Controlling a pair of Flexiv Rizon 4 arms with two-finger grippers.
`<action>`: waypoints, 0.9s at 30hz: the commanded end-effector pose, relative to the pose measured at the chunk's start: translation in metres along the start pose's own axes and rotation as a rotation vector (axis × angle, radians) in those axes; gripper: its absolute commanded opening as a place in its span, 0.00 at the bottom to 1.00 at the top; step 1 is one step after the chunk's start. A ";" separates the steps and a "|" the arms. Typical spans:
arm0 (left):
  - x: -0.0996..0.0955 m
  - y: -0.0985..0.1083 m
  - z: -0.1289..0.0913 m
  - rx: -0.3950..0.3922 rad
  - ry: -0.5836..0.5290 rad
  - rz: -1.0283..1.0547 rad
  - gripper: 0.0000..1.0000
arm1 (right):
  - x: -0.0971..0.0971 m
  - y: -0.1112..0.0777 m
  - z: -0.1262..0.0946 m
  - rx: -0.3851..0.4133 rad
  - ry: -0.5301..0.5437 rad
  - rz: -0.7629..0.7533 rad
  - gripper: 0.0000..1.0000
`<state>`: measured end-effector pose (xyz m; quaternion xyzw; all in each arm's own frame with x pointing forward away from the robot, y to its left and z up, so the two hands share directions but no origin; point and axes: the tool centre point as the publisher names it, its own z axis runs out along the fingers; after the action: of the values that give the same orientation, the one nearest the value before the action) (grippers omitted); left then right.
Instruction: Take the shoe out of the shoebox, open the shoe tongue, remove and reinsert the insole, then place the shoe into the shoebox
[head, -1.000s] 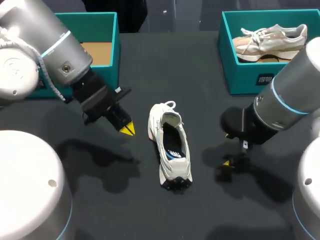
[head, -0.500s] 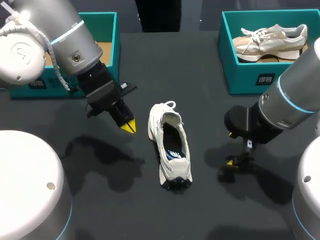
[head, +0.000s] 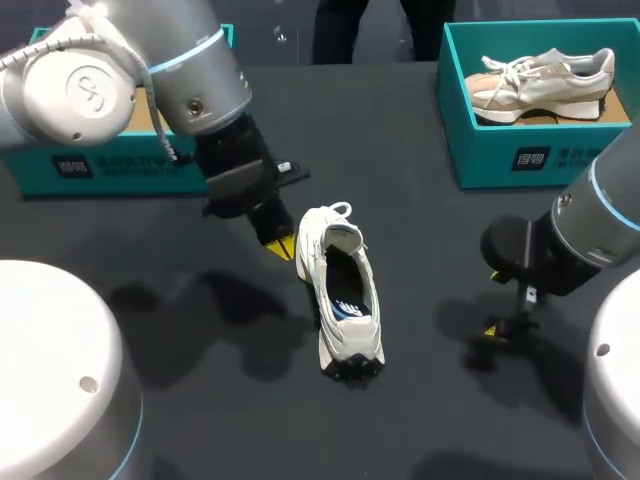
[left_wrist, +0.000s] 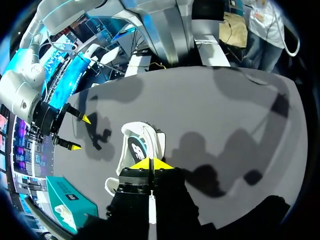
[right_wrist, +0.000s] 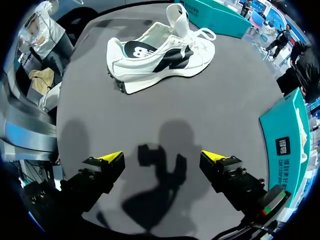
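**White shoe out on the table, closed fingers at its side**

Black table (head: 400, 150) across the whole head view. Left arm (head: 190, 80) sweeping in from the upper left, right arm (head: 590, 230) in from the right edge. Teal left shoebox (head: 110, 165) at upper left, partly behind the left arm. Teal right shoebox (head: 480, 150) at upper right, beige shoe (head: 540, 85) lying inside. And there at centre frame, the white shoe (head: 340, 290), down on the table and clear of both boxes. Laces toward the top of the frame, tongue (head: 342, 235) standing up, dark insole (head: 348, 295) showing in the opening. Left gripper (head: 282, 245) just left of the shoe's lace end, yellow tips pressed together, tip against tip. Not touching the shoe. From the left wrist, shoe just ahead of those tips. Right gripper (head: 500, 330) lower right of centre, well apart from the shoe, fingers spread wide above the tabletop.
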<state>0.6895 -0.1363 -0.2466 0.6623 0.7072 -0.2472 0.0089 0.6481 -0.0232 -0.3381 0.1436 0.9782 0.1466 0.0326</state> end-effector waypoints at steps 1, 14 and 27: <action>-0.016 0.004 0.008 0.002 0.098 0.019 0.00 | 0.007 -0.021 -0.025 -0.004 -0.012 0.021 1.00; -0.032 0.003 0.028 -0.041 0.226 0.192 0.00 | 0.007 -0.025 -0.027 -0.010 -0.020 0.049 1.00; -0.037 0.010 0.053 -0.011 0.276 0.226 0.00 | 0.007 -0.025 -0.027 -0.010 -0.020 0.049 1.00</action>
<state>0.6799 -0.1771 -0.2714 0.7622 0.6279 -0.1521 -0.0391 0.6343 -0.0505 -0.3217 0.1683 0.9733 0.1516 0.0376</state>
